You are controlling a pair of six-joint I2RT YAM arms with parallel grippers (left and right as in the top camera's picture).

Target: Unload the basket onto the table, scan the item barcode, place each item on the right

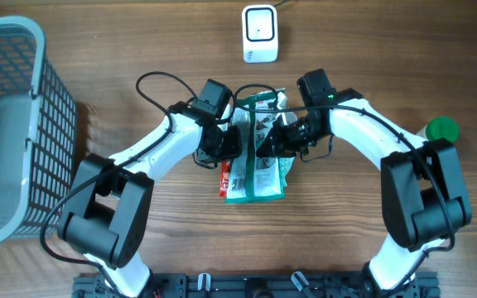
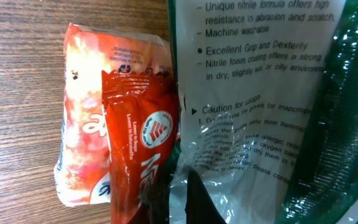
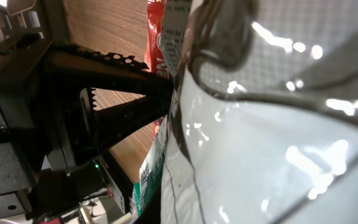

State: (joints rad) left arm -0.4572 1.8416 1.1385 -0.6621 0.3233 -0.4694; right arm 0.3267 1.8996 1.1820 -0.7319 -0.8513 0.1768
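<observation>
1. item position: the glove pack (image 1: 263,178), a clear film bag with green edging and a printed card, sits at the centre of the desk (image 1: 139,41), between the two arms. its long axis runs away from the robot base. the left wrist view shows its printed text side (image 2: 253,93).

2. left hand (image 1: 224,142): the jaws are together and clamped on the left edge of the glove pack. the right wrist view shows its black serrated fingers (image 3: 120,93) converging on the film.

3. right hand (image 1: 270,142): the jaws are together at the right side of the pack. its own fingertips are hidden behind glossy film (image 3: 278,143), so whether film is pinched between them cannot be determined.

4. adjacent items: a red packet (image 1: 225,180) lies touching the left edge of the glove pack. in the left wrist view it overlaps an orange-and-white pouch (image 2: 82,124).

5. scanner (image 1: 260,33): the white unit stands at the far edge of the desk, apart from the pack.

6. other fixtures: a grey mesh basket (image 1: 48,108) stands at the left. a green round object (image 1: 443,128) sits at the right, beside the right arm.
</observation>
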